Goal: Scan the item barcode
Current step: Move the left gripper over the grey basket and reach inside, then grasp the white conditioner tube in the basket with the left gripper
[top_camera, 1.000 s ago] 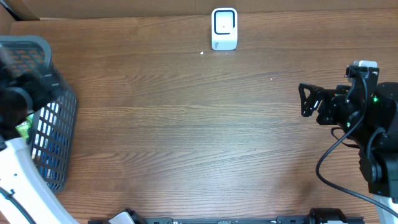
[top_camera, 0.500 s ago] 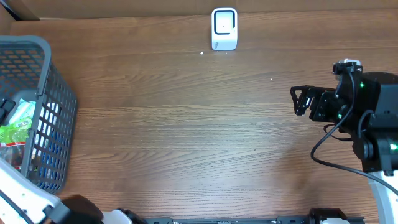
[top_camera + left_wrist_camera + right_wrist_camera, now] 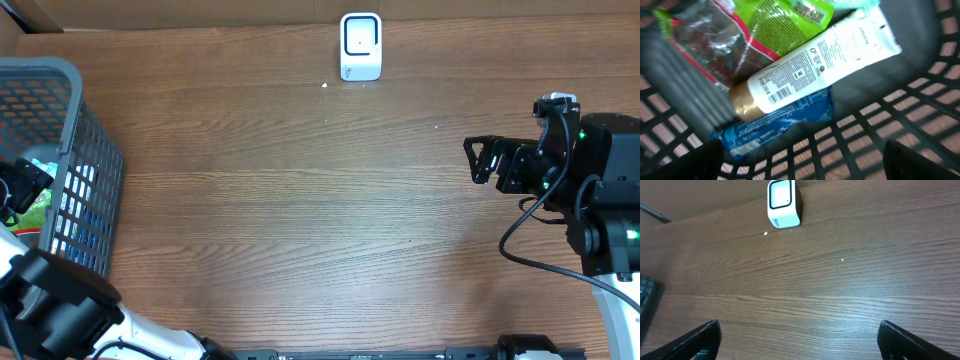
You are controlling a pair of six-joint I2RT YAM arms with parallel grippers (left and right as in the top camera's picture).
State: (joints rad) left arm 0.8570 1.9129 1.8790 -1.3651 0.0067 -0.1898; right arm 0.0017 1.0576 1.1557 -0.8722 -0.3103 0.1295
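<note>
Inside the grey mesh basket (image 3: 97,190) lie several items. A white tube (image 3: 815,60) with a gold cap has its barcode facing up. It rests on a blue packet (image 3: 777,124), beside a green packet (image 3: 782,17) and a clear bag with red edges (image 3: 710,42). My left gripper (image 3: 804,166) hangs open high above the tube, holding nothing. In the overhead view the left gripper (image 3: 24,183) is at the basket's left side. The white barcode scanner (image 3: 360,45) stands at the table's far edge. My right gripper (image 3: 484,160) is open and empty over the table's right side.
The basket's dark lattice wall (image 3: 920,105) shows below the left fingers. In the right wrist view the scanner (image 3: 784,203) stands ahead and to the left, with bare wood between it and the right gripper (image 3: 800,342). A cardboard edge (image 3: 30,12) shows at the back left.
The left arm has swung back over the basket and its gripper now hangs lower, above the items. The right gripper has shifted slightly left, still open.
</note>
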